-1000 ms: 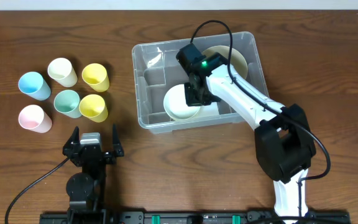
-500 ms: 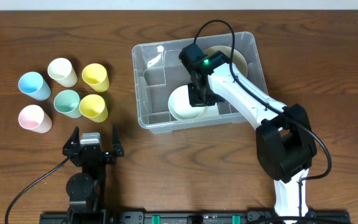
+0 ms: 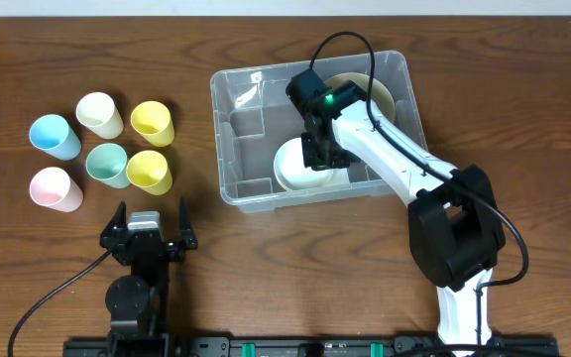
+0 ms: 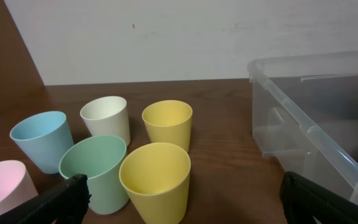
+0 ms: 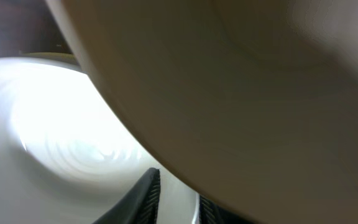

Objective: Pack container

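The clear container [image 3: 266, 69] stands at the table's middle right. Inside it lie a white bowl [image 3: 295, 169] near the front wall and a cream bowl [image 3: 380, 94] at the back right. My right gripper [image 3: 322, 154] reaches down into the container at the white bowl's right edge. In the right wrist view its fingers [image 5: 138, 202] stand slightly apart, open, with the white bowl's [image 5: 55, 124] rim in the narrow gap and the cream bowl [image 5: 241, 93] filling the top of the frame. My left gripper [image 3: 151, 208] rests wide open and empty near the table's front edge.
Several pastel cups stand upright at the left: blue [image 3: 54, 136], cream [image 3: 99, 114], yellow [image 3: 153, 122], green [image 3: 107, 164], a second yellow [image 3: 149, 171] and pink [image 3: 55, 187]. The left wrist view shows them ahead, with the container's corner [image 4: 303, 124] at right.
The white bowl has shifted a little to the right inside the container with my right gripper. The right jaws have parted slightly. The left arm has not moved.
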